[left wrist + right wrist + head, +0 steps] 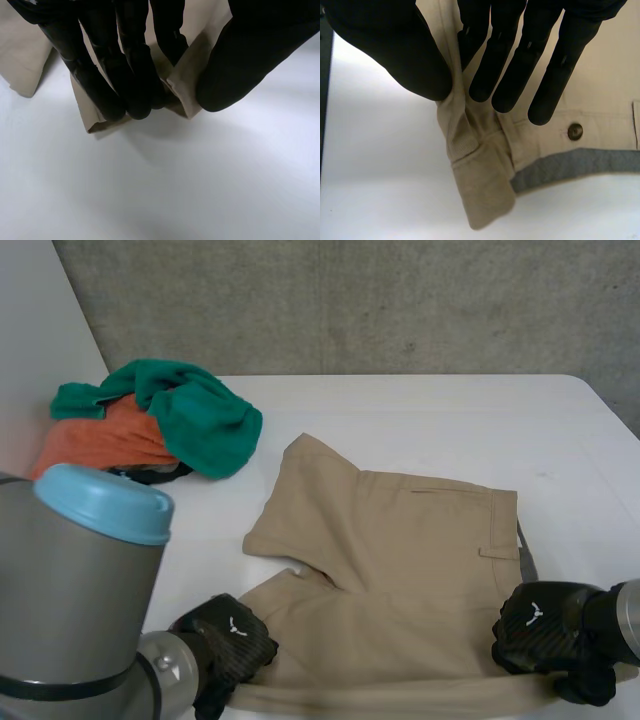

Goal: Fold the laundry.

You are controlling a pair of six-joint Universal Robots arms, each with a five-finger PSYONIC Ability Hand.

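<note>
Khaki shorts [400, 560] lie flat on the white table [420, 410], near centre, waistband to the right. Left hand [115, 60] pinches the near-left leg hem between fingers and thumb. Right hand [395, 50] pinches the near-right waistband corner, beside a button [575, 131]. Green towel [195, 410] heaped on an orange cloth [110, 440], far left.

The white table [420, 410] carries a pair of khaki shorts [400, 560], spread across its near middle with the waistband toward the robot's right and the leg openings toward its left. At the far left corner, well apart from the shorts, lies an orange cloth [105, 440]. A green cloth [195, 415] is draped over the orange cloth, and a dark item [150, 475] shows at the pile's near edge.
</note>
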